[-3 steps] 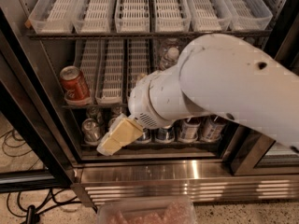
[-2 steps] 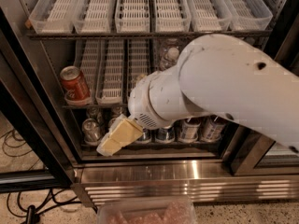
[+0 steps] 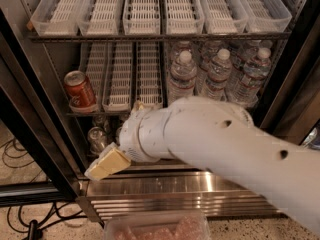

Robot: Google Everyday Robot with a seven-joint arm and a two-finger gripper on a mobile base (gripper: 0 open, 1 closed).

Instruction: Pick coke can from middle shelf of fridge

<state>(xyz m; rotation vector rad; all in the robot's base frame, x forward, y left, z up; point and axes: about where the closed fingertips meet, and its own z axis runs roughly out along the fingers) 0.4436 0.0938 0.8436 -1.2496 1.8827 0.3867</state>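
Note:
The red coke can (image 3: 80, 90) with a silver top stands at the front left of the fridge's middle shelf (image 3: 117, 106), in the leftmost lane tray. My gripper (image 3: 106, 164) with cream pads sits below and slightly right of the can, in front of the bottom shelf, apart from the can. The white arm (image 3: 215, 144) runs from it to the lower right and hides much of the bottom shelf. The fridge (image 3: 42, 109) has a dark frame and a ribbed steel base.
Several water bottles (image 3: 215, 74) fill the right half of the middle shelf. Bare white lane trays (image 3: 145, 9) fill the top shelf. Silver cans (image 3: 96, 139) stand on the bottom shelf at left. Cables (image 3: 30, 229) lie on the floor at lower left.
The arm has moved down and slightly left, uncovering the water bottles on the middle shelf. The gripper sits a little lower and the can has not moved.

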